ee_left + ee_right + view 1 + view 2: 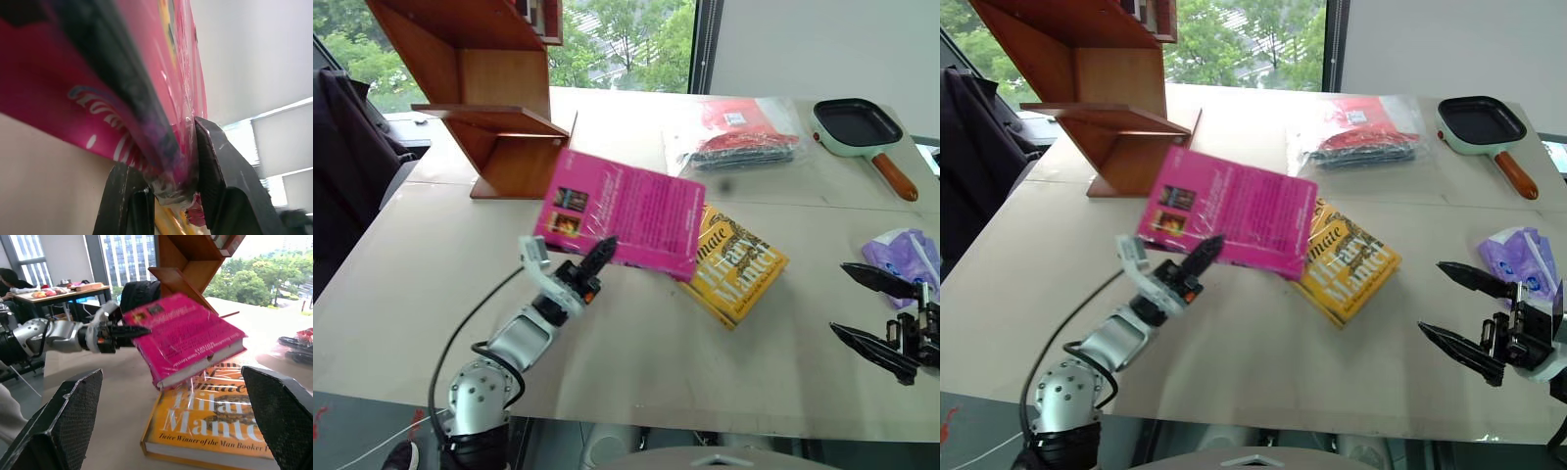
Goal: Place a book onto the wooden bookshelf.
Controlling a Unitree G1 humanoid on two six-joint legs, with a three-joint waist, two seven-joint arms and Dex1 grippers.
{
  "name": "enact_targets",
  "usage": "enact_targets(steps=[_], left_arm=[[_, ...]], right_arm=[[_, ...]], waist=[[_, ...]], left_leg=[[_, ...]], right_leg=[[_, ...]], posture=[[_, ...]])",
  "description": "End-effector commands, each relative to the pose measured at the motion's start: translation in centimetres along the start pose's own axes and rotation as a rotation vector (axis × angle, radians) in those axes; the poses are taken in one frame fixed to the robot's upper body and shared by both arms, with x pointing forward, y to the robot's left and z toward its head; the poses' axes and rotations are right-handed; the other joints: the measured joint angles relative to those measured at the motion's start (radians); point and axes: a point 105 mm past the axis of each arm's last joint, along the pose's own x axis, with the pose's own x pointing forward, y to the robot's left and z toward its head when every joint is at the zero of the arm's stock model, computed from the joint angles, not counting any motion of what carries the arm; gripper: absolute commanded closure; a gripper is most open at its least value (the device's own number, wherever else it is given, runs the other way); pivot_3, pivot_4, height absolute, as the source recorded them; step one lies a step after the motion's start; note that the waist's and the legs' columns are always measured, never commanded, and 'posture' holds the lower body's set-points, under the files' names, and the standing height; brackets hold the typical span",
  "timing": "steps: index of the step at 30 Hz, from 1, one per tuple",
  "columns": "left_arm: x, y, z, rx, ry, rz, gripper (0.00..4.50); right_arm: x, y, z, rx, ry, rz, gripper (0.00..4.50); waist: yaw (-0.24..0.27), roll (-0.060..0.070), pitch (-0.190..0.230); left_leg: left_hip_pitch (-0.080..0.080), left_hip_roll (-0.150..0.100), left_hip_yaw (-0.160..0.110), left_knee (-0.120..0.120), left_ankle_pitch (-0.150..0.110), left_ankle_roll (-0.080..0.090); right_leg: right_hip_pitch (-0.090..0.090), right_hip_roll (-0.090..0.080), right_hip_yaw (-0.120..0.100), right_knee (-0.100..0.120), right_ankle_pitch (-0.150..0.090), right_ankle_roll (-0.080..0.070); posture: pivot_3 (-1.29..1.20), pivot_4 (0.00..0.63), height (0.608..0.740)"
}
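I have the thick magenta-pink paperback book (625,217) in my left gripper (598,260), and I think this is the carry step: the book is picked up but not yet on the shelf. The two black fingers are pinching one edge of the book tight (the left wrist view shows the glossy cover squeezed between the rough black pads). The book hangs tilted in the air over the middle of the pale tan table (636,352), with one end over the yellow paperback book with black lettering (736,264) that lies flat below it.

The reddish-brown polished wooden bookshelf (494,93) stands near the table's far left corner. It has slanted side panels and flat smooth boards. Next I think I must swing the book over to that corner, turn it level, and slide it onto a flat board. The cover looks slick and the grip is only on an edge, so the heavy book could sag or twist.

My right gripper (1464,311) waits near the table's right edge with its fingers spread wide and nothing in them, beside a crinkly purple plastic bag (904,258).
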Motion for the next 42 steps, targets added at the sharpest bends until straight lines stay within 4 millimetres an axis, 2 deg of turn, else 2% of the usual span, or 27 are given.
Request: enact_targets(steps=[1, 4, 7, 10, 14, 17, 19, 22, 25, 28, 32, 35, 37, 40, 42], left_arm=[[1.3, -7.1, 6.4, 0.72, 0.002, -0.181, 3.91], [2.8, -10.0, 8.4, 1.13, 0.065, -0.205, 3.91], [4.0, -13.5, 9.5, 1.414, 0.044, -0.264, 3.91], [4.8, -14.7, 10.3, 1.731, 0.033, -0.227, 3.91], [4.7, -15.0, 14.1, 2.152, -0.071, -0.012, 3.91], [3.0, -15.4, 18.5, 2.502, -0.174, 0.271, 3.91], [2.1, -15.9, 20.1, 2.638, -0.203, 0.393, 3.91], [1.4, -16.4, 21.4, 2.719, -0.216, 0.482, 3.91], [0.5, -17.1, 22.8, 2.719, -0.254, 0.576, 3.91], [0.0, -17.5, 22.9, 2.736, -0.256, 0.602, 3.91], [-0.9, -16.8, 23.3, 2.692, -0.163, 0.668, 3.91], [-1.6, -14.3, 22.6, 2.614, 0.006, 0.688, 3.91], [-1.6, -12.7, 21.3, 2.554, 0.099, 0.661, 3.91], [-1.4, -12.1, 19.6, 2.511, 0.14, 0.615, 3.91], [-1.4, -12.2, 19.4, 2.525, 0.137, 0.622, 3.91]], right_arm=[[1.3, -1.4, 0.5, -0.017, -0.02, 0.061, 0.0], [2.2, -2.2, 0.6, -0.018, -0.036, 0.087, 0.0], [2.9, -2.9, 0.7, -0.027, -0.046, 0.105, 0.0], [3.3, -3.7, 1.2, -0.042, -0.064, 0.1, 0.0], [3.8, -4.7, 2.8, -0.063, -0.127, 0.087, 0.0], [4.5, -5.5, 4.4, -0.072, -0.191, 0.089, 0.0], [5.0, -5.9, 5.2, -0.065, -0.226, 0.095, 0.0], [5.6, -6.0, 6.1, -0.03, -0.249, 0.122, 0.0], [6.2, -6.5, 7.5, 0.039, -0.288, 0.154, 0.0], [6.6, -7.0, 8.0, 0.037, -0.29, 0.165, 0.0], [7.3, -7.8, 8.3, 0.022, -0.278, 0.195, 0.0], [7.8, -8.6, 8.1, 0.009, -0.269, 0.208, 0.0], [8.2, -9.0, 7.6, 0.006, -0.254, 0.223, 0.0], [8.8, -9.1, 7.1, 0.019, -0.257, 0.252, 0.0], [9.1, -9.1, 6.9, 0.023, -0.264, 0.263, 0.0]], waist=[[-0.002, -0.009, 0.007], [-0.002, -0.009, 0.008], [-0.004, -0.006, 0.009], [-0.006, -0.005, 0.01], [-0.019, -0.003, 0.014], [-0.028, -0.003, 0.018], [-0.032, -0.003, 0.019], [-0.022, -0.005, 0.021], [-0.013, -0.007, 0.022], [-0.018, -0.008, 0.024], [-0.033, -0.008, 0.024], [-0.046, -0.008, 0.024], [-0.054, -0.008, 0.024], [-0.052, -0.009, 0.024], [-0.044, -0.012, 0.025]], left_leg=[[0.0, 0.0, 0.0, 0.0, 0.0, 0.0], [-0.001, 0.0, -0.002, 0.0, 0.001, -0.002], [-0.001, -0.002, -0.001, -0.001, 0.001, -0.002], [-0.004, -0.002, -0.001, -0.001, 0.001, -0.002], [-0.007, -0.001, -0.002, -0.001, 0.003, -0.005], [-0.008, 0.0, -0.003, -0.001, 0.003, -0.006], [-0.008, 0.0, -0.003, -0.001, 0.003, -0.006], [-0.009, 0.0, -0.003, -0.001, 0.003, -0.006], [-0.011, 0.0, -0.004, 0.001, 0.003, -0.005], [-0.011, 0.0, -0.004, 0.001, 0.003, -0.005], [-0.011, 0.0, -0.004, 0.001, 0.003, -0.005], [-0.011, 0.0, 0.0, 0.001, 0.003, -0.005], [-0.01, 0.0, 0.003, 0.0, 0.003, -0.005], [-0.012, 0.001, 0.001, 0.001, 0.003, -0.005], [-0.012, 0.001, 0.001, 0.002, 0.003, -0.005]], right_leg=[[-0.001, 0.001, 0.0, 0.001, 0.0, 0.0], [-0.001, 0.002, -0.001, 0.001, 0.0, 0.0], [-0.001, 0.002, 0.0, 0.0, 0.002, 0.004], [-0.002, 0.004, -0.001, -0.004, 0.002, 0.005], [-0.004, 0.009, -0.001, -0.006, 0.002, 0.006], [-0.005, 0.011, -0.003, -0.006, 0.002, 0.006], [-0.005, 0.012, -0.001, -0.005, 0.002, 0.007], [-0.006, 0.012, -0.002, -0.005, 0.003, 0.008], [-0.006, 0.01, -0.004, -0.005, 0.004, 0.009], [-0.006, 0.008, -0.003, -0.004, 0.004, 0.009], [-0.007, 0.007, -0.003, -0.003, 0.004, 0.009], [-0.01, 0.007, 0.001, 0.0, 0.004, 0.009], [-0.012, 0.007, 0.003, 0.006, 0.004, 0.009], [-0.013, 0.007, 0.002, 0.008, 0.004, 0.009], [-0.014, 0.007, 0.003, 0.008, 0.004, 0.009]], posture=[[0.0, 0.15, 0.74], [0.0, 0.15, 0.74], [0.0, 0.15, 0.74], [0.0, 0.15, 0.74], [0.0, 0.15, 0.74], [0.0, 0.15, 0.74], [0.0, 0.15, 0.74], [0.0, 0.15, 0.74], [0.0, 0.15, 0.74], [0.0, 0.15, 0.74], [0.0, 0.15, 0.74], [0.0, 0.15, 0.74], [0.0, 0.15, 0.74], [0.0, 0.15, 0.74], [0.0, 0.15, 0.74]])
